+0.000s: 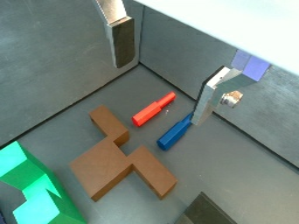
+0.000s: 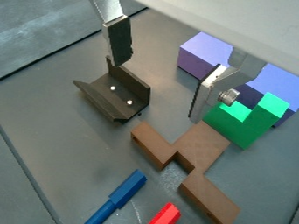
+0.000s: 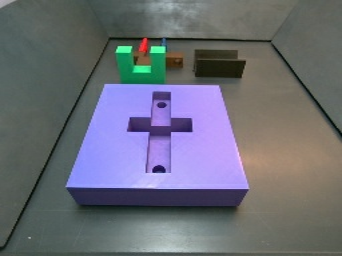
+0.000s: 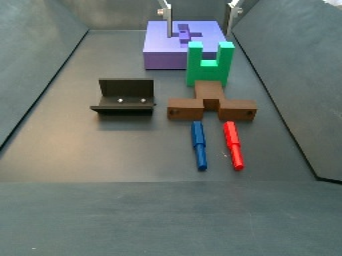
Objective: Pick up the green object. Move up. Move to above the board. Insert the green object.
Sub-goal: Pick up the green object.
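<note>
The green object [image 4: 210,62] is a small bright green U-shaped block standing upright on the floor against the near edge of the board [image 4: 171,50]. It also shows in a side view [image 3: 139,62] and in both wrist views [image 2: 246,118] [image 1: 30,188]. The board [image 3: 160,130] is a large purple slab with a cross-shaped recess and two round holes. My gripper [image 2: 158,87] is open and empty, high above the floor, with the green object just outside one finger [image 2: 212,92]. In a side view only its fingertips show at the top edge [image 4: 201,8].
The dark fixture [image 4: 127,97] stands left of the pieces and shows in a wrist view [image 2: 114,94]. A brown T-shaped piece [image 4: 211,103], a blue bar [image 4: 198,143] and a red bar [image 4: 234,143] lie in front of the green object. Grey walls enclose the floor.
</note>
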Motion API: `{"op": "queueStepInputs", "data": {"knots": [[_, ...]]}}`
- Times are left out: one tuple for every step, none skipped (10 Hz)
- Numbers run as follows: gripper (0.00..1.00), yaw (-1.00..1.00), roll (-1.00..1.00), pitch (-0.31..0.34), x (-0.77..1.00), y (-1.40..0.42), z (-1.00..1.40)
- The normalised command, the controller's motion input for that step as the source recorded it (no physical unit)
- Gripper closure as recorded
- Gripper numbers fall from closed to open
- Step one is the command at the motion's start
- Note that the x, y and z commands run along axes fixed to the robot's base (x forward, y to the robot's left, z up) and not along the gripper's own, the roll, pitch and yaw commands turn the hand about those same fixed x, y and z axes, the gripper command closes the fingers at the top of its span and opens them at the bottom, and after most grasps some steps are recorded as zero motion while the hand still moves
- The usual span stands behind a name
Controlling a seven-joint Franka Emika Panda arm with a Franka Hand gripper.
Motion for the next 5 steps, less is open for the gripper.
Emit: {"op": "queueStepInputs", "data": {"knots": [[0.0,0.0,0.0,0.0,0.0,0.0,-0.06],[0.0,0.0,0.06,0.0,0.16,-0.32,0.0],[0.0,0.0,-0.02,-0.06,0.17,-0.5,-0.35],[0.0,0.05,0.06,0.0,0.13,-0.99,-0.33],[0.0,0.0,0.13,0.0,0.13,-1.0,-0.37]]}}
